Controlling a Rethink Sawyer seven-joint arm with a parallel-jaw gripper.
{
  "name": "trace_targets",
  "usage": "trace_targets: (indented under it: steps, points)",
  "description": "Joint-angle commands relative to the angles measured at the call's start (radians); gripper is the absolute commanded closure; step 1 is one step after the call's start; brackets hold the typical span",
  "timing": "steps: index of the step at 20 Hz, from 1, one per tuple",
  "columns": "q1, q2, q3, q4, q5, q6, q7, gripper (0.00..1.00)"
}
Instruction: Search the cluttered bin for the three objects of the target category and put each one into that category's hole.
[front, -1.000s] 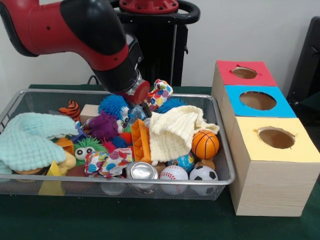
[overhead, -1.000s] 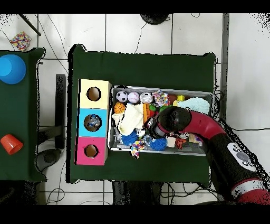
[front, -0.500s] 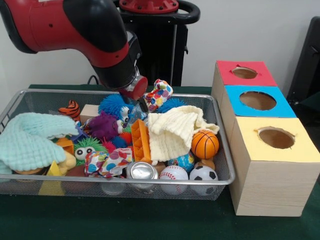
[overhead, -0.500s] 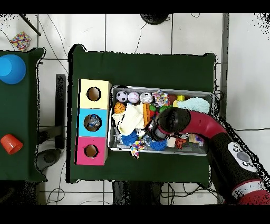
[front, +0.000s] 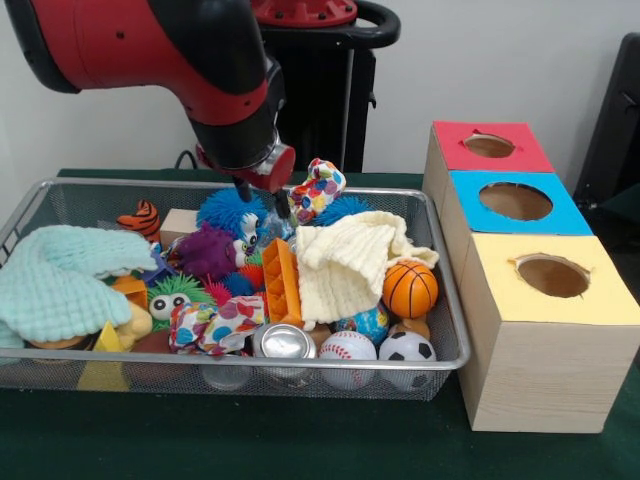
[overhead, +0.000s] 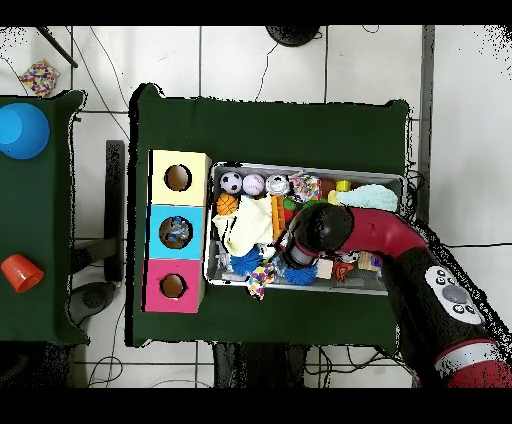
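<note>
Gripper (front: 262, 200) open, empty, just above blue spiky ball (front: 226, 210) in bin (front: 440, 300)

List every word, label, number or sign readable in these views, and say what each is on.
None can be read.
Globe-patterned ball: printed pattern only, no legible words.
Silver can: only its top shows, no label visible.
Wooden box with red, blue and yellow tops: plain, no markings.

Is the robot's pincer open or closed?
Open: the pincer shows two dark fingers apart above the blue spiky ball, holding nothing.
</note>
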Motion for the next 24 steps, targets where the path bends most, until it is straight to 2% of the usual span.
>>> trace_targets:
  steps: [1, 5, 8, 14, 18, 24]
  points:
    - [0.006, 0.009, 0.019, -0.009, -0.028, 0.059, -0.165, 0.0]
    - [-0.014, 0.002, 0.042, 0.024, 0.015, 0.044, -0.156, 0.0]
    - [-0.014, 0.006, 0.045, 0.02, 0.018, 0.047, -0.159, 0.0]
    - [0.006, 0.03, 0.017, -0.031, -0.029, 0.071, -0.176, 0.0]
    - [0.01, 0.074, 0.001, -0.057, -0.059, 0.039, -0.171, 0.0]
    - [0.015, 0.079, -0.006, -0.01, -0.074, -0.042, -0.12, 0.0]
